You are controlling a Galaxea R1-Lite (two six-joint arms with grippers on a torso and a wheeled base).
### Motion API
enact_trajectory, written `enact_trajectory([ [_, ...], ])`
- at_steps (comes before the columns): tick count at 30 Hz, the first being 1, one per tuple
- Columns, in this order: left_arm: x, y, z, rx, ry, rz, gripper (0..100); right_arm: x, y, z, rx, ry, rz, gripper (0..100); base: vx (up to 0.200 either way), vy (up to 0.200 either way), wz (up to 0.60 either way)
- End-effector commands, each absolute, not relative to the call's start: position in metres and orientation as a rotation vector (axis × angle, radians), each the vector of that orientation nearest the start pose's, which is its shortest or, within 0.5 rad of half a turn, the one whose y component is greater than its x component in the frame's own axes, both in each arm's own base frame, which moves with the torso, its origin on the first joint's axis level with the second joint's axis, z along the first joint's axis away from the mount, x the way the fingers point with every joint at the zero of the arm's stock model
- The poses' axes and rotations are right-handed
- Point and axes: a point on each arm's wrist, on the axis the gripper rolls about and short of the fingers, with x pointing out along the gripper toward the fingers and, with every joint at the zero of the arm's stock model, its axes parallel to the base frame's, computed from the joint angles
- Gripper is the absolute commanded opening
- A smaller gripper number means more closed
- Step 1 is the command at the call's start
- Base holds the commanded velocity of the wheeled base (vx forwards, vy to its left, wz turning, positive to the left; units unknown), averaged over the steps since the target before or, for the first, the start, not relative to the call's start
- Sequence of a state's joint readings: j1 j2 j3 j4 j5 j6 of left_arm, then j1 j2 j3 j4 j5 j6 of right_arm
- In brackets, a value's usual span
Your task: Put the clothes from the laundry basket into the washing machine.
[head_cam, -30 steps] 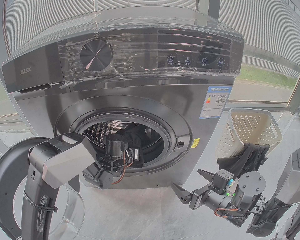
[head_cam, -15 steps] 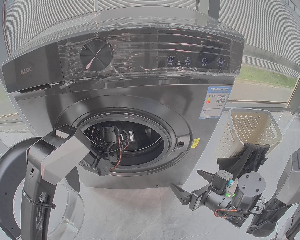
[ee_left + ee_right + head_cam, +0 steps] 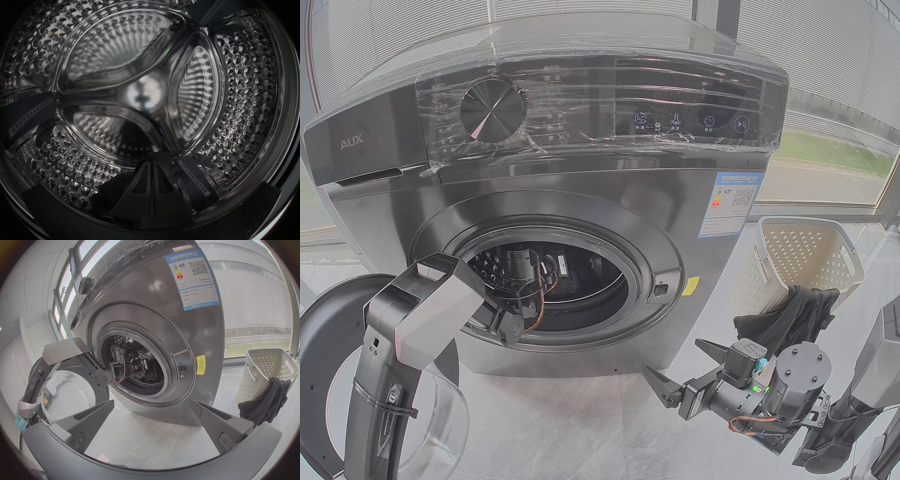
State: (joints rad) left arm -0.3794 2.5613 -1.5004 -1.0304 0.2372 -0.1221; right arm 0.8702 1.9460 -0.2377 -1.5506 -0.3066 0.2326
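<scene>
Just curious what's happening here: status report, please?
Left gripper shut, inside drum. Right gripper open, empty, over floor. Dark garment hangs over basket rim. Washer door open.

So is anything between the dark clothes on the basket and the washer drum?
Yes: the left arm sits in the washer's open doorway, its hand inside the drum. Otherwise only bare floor separates the dark clothes from the washer.

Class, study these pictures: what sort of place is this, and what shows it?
Probably a laundry area: a front-loading washing machine with its door open, and beside it a laundry basket with dark clothes hanging over its rim.
</scene>
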Motion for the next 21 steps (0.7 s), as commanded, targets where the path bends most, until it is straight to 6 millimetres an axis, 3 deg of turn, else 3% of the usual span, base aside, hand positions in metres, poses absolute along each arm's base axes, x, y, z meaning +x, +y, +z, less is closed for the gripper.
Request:
enact_trajectory([
  [1,0.471,-0.182,0.039,-0.109,0.05,-0.138,0,0.173,0.195,0.08,0.139,0.196,0.543,100,0.0,0.0,0.0],
  [5,0.47,-0.182,0.038,-0.11,0.054,-0.14,0,0.174,0.194,0.08,0.138,0.197,0.54,100,0.0,0.0,0.0],
  [6,0.47,-0.183,0.037,-0.109,0.056,-0.141,100,0.174,0.194,0.08,0.137,0.196,0.54,100,0.0,0.0,0.0],
  [13,0.462,-0.185,0.035,-0.135,0.08,-0.146,100,0.173,0.195,0.079,0.135,0.202,0.544,100,0.0,0.0,0.0],
  [21,0.414,-0.207,0.042,-0.119,0.143,-0.226,100,0.171,0.196,0.078,0.134,0.205,0.552,100,0.0,0.0,0.0],
])
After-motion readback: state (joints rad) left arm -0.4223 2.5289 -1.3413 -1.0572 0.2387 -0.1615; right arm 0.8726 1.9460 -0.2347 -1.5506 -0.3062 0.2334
